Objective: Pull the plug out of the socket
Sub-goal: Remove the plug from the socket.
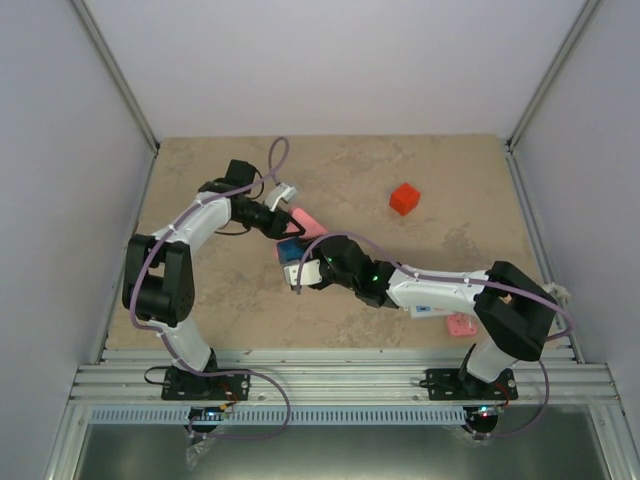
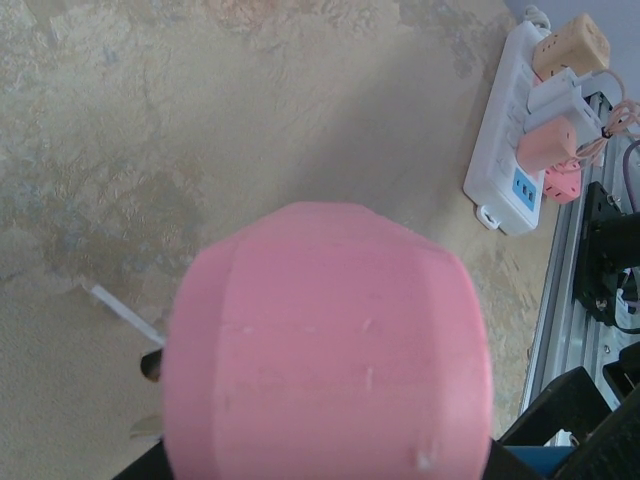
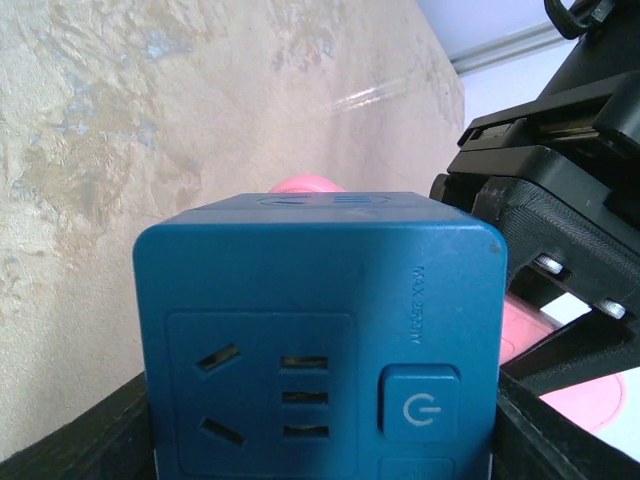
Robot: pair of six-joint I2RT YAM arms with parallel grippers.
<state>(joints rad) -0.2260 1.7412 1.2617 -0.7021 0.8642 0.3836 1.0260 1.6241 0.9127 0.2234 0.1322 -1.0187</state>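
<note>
Left gripper [image 1: 294, 218]: your left gripper is clamped on a pink block [image 2: 325, 345], which fills most of its wrist view. Black finger parts show at 5 and 7 o'clock.
Right gripper [image 1: 298, 264]: it is closed around a blue outlet cube [image 3: 320, 330] with a black finger against each side. The face with the power button looks into the camera.
Power strip: you see it clearly only from the left wrist, at 1 o'clock. The white strip lies along the near rail [image 2: 572, 255], well apart from both grippers.
On the power strip: a tan adapter [image 2: 572, 45], a white adapter [image 2: 560, 97] and a pink adapter [image 2: 547, 145] sit side by side.
Top view: the right arm [image 1: 450, 288] covers the power strip at 4 o'clock on the counter [image 1: 440, 165]. Only a small pink and white patch shows.
Block and cube: they are just beside each other at centre. You cannot tell whether they are joined.
Red cube [image 1: 404, 198]: it stands alone at 1 o'clock.
</note>
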